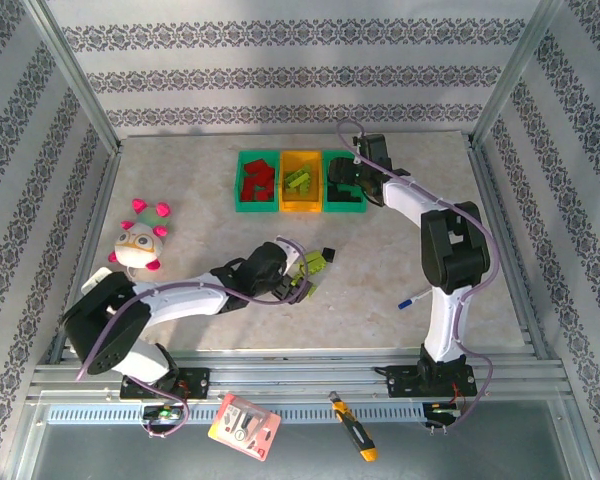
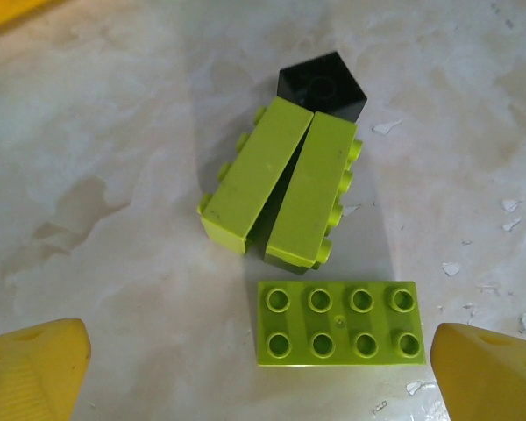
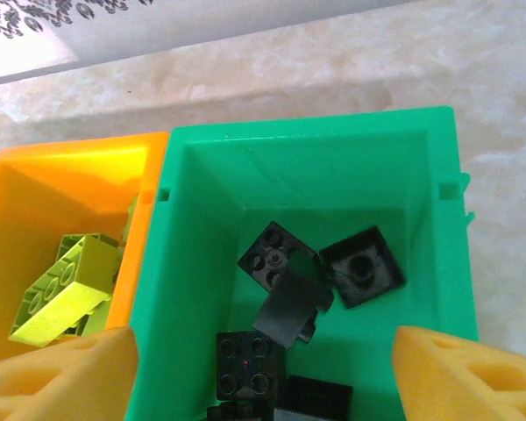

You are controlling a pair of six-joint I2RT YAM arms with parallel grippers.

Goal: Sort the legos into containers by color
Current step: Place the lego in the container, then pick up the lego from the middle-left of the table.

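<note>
The table (image 1: pixel 400 260) carried everything, seen from above. The left gripper (image 1: pixel 298 285) reached low toward the table's centre. In its wrist view the left gripper (image 2: pixel 261 373) had jaws spread wide and gripping nothing. The right gripper (image 1: pixel 352 175) hung at 12 o'clock over the row of containers. Its wrist view showed the right gripper (image 3: pixel 263 377) with jaws also wide and empty.

Three containers stood side by side at 12 o'clock. The left green bin (image 1: pixel 238 180) held red legos (image 1: pixel 258 180). The orange bin (image 1: pixel 301 207) (image 3: pixel 61 193) in the middle held lime legos (image 3: pixel 66 289). The right green bin (image 1: pixel 345 208) (image 3: pixel 333 175) held black legos (image 3: pixel 316 281).

A plush toy (image 1: pixel 140 243) lay at 9 o'clock, well apart from the bins.

Loose legos sat near the centre, slightly toward 5 o'clock. A flat lime brick (image 2: pixel 340 323) lay studs up between the left fingertips, with a gap on each side. At its 12 o'clock, two lime bricks (image 2: pixel 250 180) (image 2: pixel 311 189) rested on their sides, touching at the far end. A black brick (image 2: pixel 323 85) (image 1: pixel 329 250) touched them at their 12 o'clock.

A small pen (image 1: pixel 412 300) lay at 4 o'clock.
</note>
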